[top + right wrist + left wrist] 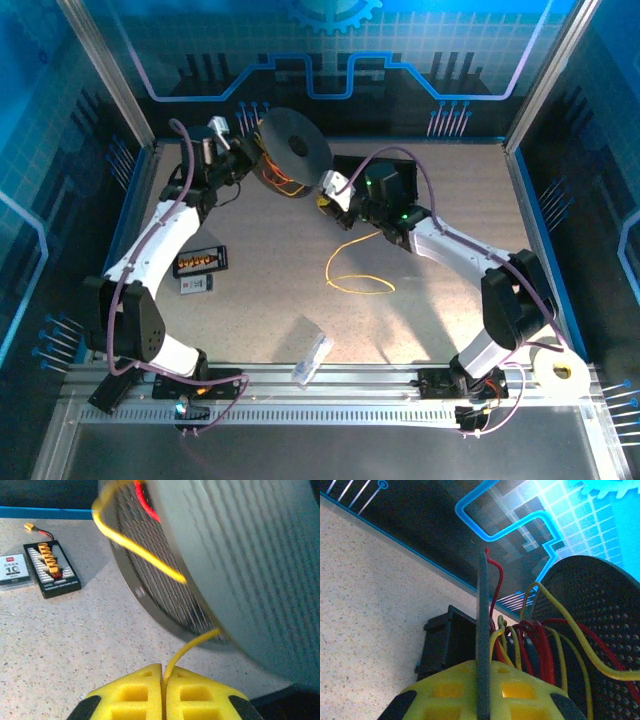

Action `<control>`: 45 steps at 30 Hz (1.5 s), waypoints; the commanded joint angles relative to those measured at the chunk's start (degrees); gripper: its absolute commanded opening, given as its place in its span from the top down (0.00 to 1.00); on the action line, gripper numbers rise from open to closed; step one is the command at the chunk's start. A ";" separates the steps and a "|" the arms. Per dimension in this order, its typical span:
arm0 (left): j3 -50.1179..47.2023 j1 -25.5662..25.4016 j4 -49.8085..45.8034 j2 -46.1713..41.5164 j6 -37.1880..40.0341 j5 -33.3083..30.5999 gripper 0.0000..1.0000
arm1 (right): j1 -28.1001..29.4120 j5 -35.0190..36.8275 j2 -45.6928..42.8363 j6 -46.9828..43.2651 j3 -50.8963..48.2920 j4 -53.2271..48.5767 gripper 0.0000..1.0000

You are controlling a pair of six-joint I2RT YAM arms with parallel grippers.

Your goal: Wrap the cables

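- Fingers (135,692) of the right gripper (163,670) pressed together, pinching a yellow cable (195,641).
- Left gripper (483,680) clamps the black spool (295,145) by its thin rim, with red and yellow cables (540,645) tangled beside it.

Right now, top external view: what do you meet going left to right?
Black board with orange connectors → black spool → loose yellow cable → white tape roll.

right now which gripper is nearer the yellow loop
Right. The right gripper sits just beyond the loop, pinching a yellow cable; the left gripper is farther left, clamped on the spool.
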 commanded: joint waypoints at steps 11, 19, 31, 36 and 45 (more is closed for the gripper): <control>4.95 -9.94 4.56 6.72 13.10 -28.14 1.00 | 8.21 -7.78 -0.51 10.12 2.44 6.89 1.00; 3.30 -8.74 3.18 2.27 13.78 -26.56 1.00 | 4.77 -7.80 0.29 14.26 0.67 3.82 0.55; 2.58 -3.27 0.58 -3.37 14.55 -17.82 1.00 | -3.28 -8.97 -7.21 26.65 -4.33 -1.33 0.14; 2.74 -2.61 -0.80 -4.73 16.15 -16.73 1.00 | -6.34 -10.07 -9.58 29.75 -3.87 -5.83 0.00; 3.22 -2.12 -3.22 -7.94 17.22 -14.46 1.00 | -13.39 0.02 -15.48 42.37 -5.95 -14.31 0.00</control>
